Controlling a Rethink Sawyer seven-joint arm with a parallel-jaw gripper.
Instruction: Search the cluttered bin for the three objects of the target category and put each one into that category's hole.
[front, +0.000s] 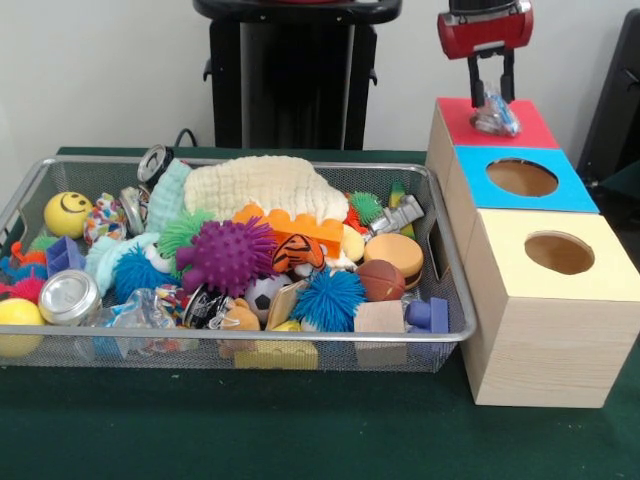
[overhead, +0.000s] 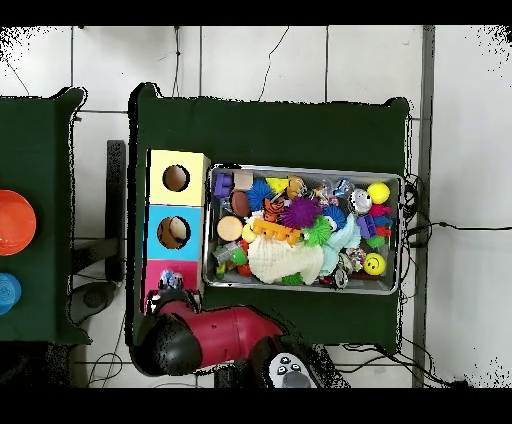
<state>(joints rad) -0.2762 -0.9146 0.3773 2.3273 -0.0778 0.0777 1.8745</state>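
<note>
1. The red and black gripper (front: 492, 98) hangs right over the red-topped section of the wooden sorting box (front: 497, 124), which sits at the far end of the three-coloured row.
2. Its two dark fingers (front: 474, 82) are drawn narrow, pinching a crinkly clear plastic wrapper with blue print (front: 496, 114) — the piece is already at the red top.
3. The key relation: the wrapper dangles straight below the fingertips, and the red hole is hidden under it, so I judge it sits directly beneath — the drop line looks vertical.
4. The overhead view agrees: gripper (overhead: 170, 283) above the red panel, beside the blue panel (overhead: 174, 232).
5. Next to the box, the silver wire-mesh bin (front: 440, 262) brims with toys — more clear wrapping (front: 140, 308) at its front-left corner.
</note>
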